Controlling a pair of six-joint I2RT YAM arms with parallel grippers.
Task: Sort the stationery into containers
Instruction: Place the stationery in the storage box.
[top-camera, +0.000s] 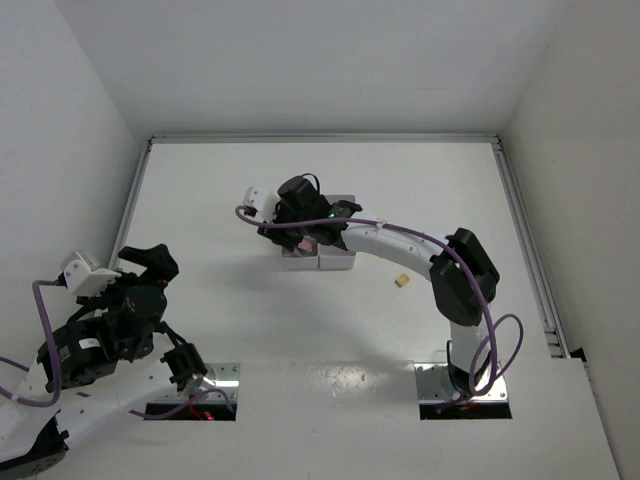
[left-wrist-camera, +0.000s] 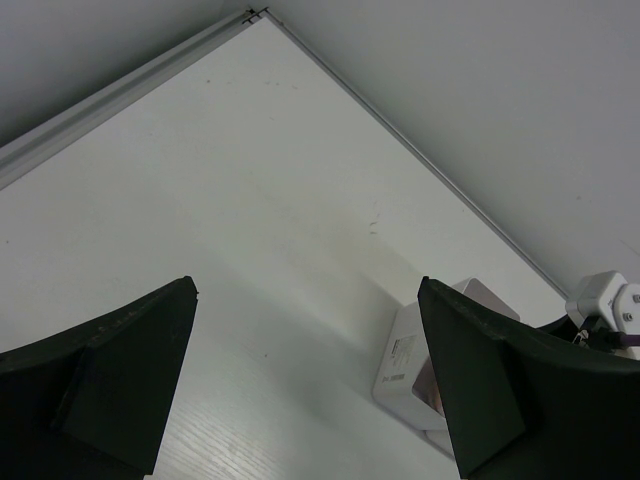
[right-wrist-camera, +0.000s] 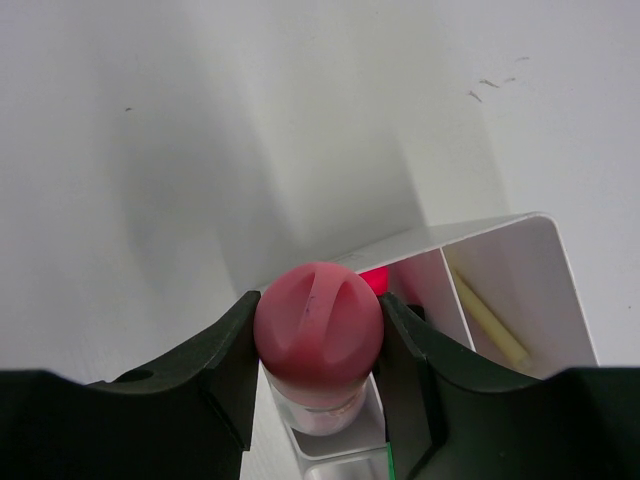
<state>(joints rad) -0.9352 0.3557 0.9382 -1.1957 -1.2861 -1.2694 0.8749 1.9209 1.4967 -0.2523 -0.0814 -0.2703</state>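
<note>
One pink-capped item (right-wrist-camera: 318, 318) is pinched in the right gripper (right-wrist-camera: 318, 342) over the white tray (right-wrist-camera: 540, 262), where one yellow pen (right-wrist-camera: 488, 320) lies in a compartment. One beige bit (top-camera: 402, 281) lies loose on the table (top-camera: 250, 310); the left gripper (left-wrist-camera: 300, 395) gapes wide, empty.

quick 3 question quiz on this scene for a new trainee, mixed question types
1. True or false: the left gripper is holding a pen.
2. Multiple choice: the right gripper is closed on A) scissors, B) a pink-capped item, C) nothing.
3. Fill the gap: a beige bit lies on the table, ___ the tray.

Key:
1. False; its jaws stand open and empty.
2. B.
3. Outside.
</note>
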